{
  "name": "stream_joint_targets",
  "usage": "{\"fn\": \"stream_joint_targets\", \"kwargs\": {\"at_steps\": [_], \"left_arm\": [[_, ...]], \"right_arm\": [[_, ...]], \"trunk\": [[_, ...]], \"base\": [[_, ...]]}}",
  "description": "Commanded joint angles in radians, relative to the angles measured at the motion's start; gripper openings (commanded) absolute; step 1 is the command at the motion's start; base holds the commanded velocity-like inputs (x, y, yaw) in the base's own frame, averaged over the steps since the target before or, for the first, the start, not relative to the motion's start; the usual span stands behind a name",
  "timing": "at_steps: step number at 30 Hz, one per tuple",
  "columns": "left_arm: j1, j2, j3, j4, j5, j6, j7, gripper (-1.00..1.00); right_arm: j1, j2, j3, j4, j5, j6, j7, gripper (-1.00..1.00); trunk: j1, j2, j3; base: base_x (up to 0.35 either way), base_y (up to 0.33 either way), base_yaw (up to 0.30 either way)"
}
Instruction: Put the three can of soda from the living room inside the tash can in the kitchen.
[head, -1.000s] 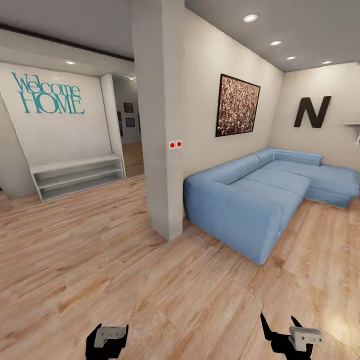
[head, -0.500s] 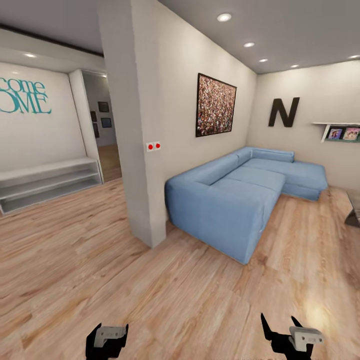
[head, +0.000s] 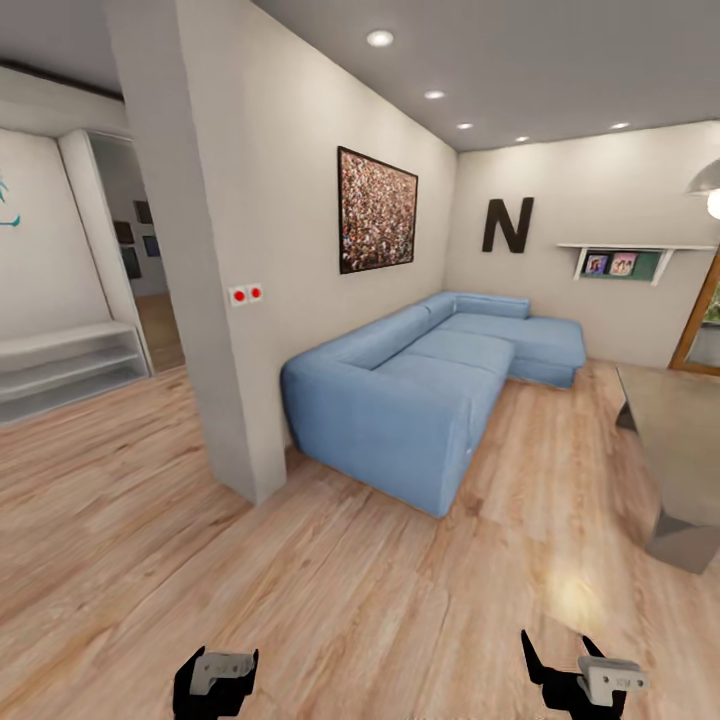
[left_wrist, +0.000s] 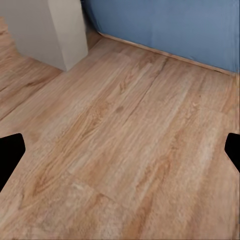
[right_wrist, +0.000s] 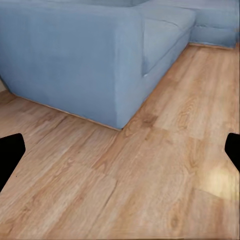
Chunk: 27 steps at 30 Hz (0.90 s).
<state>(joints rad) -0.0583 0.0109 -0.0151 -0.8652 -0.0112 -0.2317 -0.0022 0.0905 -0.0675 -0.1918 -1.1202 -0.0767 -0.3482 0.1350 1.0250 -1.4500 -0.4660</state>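
- I was looking into the living room: blue sofa (head: 430, 400) dead ahead, low table (head: 675, 440) off to my right, with no soda cans in sight on the part I could see.
- Left gripper (head: 215, 680) and right gripper (head: 580, 675) hung low over the plank floor (head: 330, 590), jaws spread wide, nothing in either.
- My guess was the cans would be light, stiff and a bit slick, so I'd pinch one mid-body, not by the rim.

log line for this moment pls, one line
phase: in transit, living room | ahead: blue sofa, low table at right | cans: none in sight | left pincer: open, empty | right pincer: open, empty
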Motion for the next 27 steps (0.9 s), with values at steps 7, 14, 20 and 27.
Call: {"fn": "stream_joint_targets", "kwargs": {"at_steps": [7,14,20,27], "left_arm": [[0.0,0.0,-0.009,0.0,0.0,0.0,0.0,1.0],[0.0,0.0,-0.048,0.0,-0.001,0.0,0.004,1.0],[0.0,0.0,-0.053,0.0,-0.001,0.0,0.005,1.0],[0.0,0.0,-0.056,0.0,-0.001,0.0,0.005,1.0]], "right_arm": [[0.0,0.0,0.0,0.001,0.0,0.0,0.0,1.0],[0.0,0.0,0.0,0.002,0.0,0.0,0.0,1.0],[0.0,0.0,0.0,0.002,0.0,0.0,0.0,1.0],[0.0,0.0,0.0,0.002,0.0,0.0,0.0,1.0]], "trunk": [[0.0,0.0,0.0],[0.0,0.0,0.0],[0.0,0.0,0.0],[0.0,0.0,0.0]], "base": [[0.0,-0.284,-0.252],[0.0,-0.287,-0.252],[0.0,-0.288,-0.252],[0.0,-0.288,-0.252]]}}
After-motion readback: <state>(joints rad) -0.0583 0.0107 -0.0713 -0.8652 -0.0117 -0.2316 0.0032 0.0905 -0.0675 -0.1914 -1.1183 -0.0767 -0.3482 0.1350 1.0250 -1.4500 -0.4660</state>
